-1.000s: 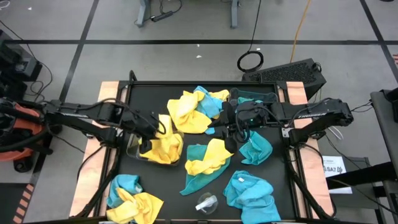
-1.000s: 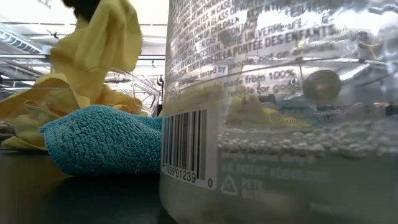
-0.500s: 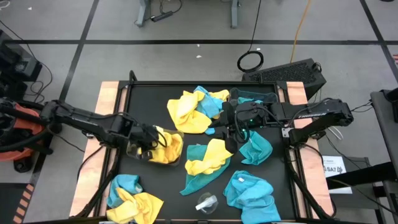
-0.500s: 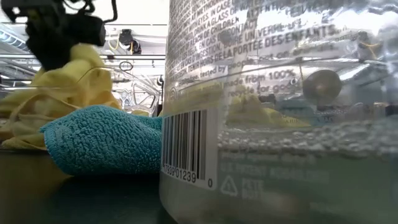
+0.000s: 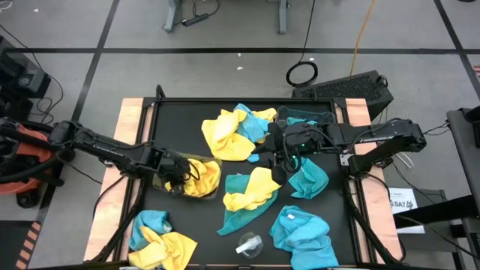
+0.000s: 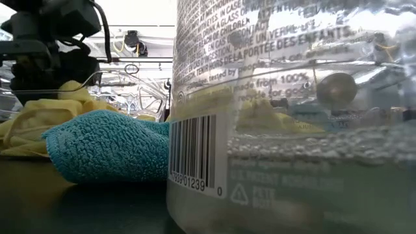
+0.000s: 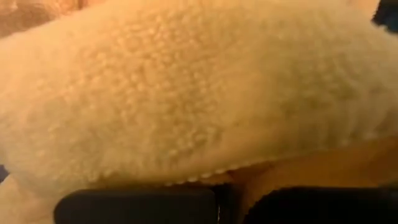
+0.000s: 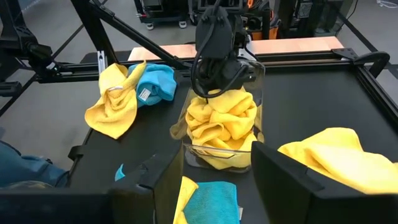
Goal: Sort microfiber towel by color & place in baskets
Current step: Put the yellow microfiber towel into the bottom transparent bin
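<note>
Your left gripper [image 5: 178, 169] sits down in the left bin [image 8: 219, 158] on the yellow towels [image 8: 222, 127], jaw state hidden, while your right gripper [image 5: 271, 156] waits mid-table, jaws part open and empty, other towels scattered around.

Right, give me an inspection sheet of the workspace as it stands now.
Surface: black table with wooden side strips.
Job's things: one clear basket at the table's left, stuffed with yellow towels; loose yellow and teal towels lie in mixed heaps mid-table; teal towels sit at the right front. The second basket cannot be made out.
Clutter: small clear plastic piece at the front edge.
Grippers: left gripper is down in the basket among the yellow towels, jaws hidden; right gripper waits mid-table, jaws open.
Cables: black coil and an orange lead on the floor behind.
Surroundings: grey floor, equipment stands.
</note>
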Motion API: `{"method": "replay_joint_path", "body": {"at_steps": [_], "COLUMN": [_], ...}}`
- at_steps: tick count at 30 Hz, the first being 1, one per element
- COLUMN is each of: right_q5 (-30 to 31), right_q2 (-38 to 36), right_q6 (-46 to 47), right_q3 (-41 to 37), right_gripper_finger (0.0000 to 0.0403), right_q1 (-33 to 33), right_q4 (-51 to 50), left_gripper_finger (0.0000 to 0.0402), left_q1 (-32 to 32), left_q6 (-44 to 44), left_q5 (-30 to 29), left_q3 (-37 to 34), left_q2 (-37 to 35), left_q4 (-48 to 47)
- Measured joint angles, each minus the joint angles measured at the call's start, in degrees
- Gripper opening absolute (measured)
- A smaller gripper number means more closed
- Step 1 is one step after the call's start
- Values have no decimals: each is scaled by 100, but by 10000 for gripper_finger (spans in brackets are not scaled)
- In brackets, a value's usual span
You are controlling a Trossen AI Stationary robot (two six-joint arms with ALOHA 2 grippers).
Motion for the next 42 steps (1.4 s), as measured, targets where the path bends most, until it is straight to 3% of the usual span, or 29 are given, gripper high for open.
{"method": "replay_joint_path", "body": {"at_steps": [9, 19, 24, 42], "right_q5": [1, -9, -15, -26], "right_q2": [0, 0, 0, 0], "right_q6": [-21, -19, -58, -106], "right_q3": [0, 0, 0, 0], "right_gripper_finger": [180, 180, 180, 180], "right_q1": [-89, -87, -87, -85], "right_q4": [26, 11, 11, 11], "left_gripper_finger": [25, 177, 225, 240], "left_q1": [4, -1, -2, 0], "left_q6": [7, 11, 150, 611], "left_q5": [52, 476, 803, 770], "left_q3": [3, 639, 1177, 3044], "left_q2": [251, 281, 279, 270], "left_q4": [46, -791, -1645, -4021]}}
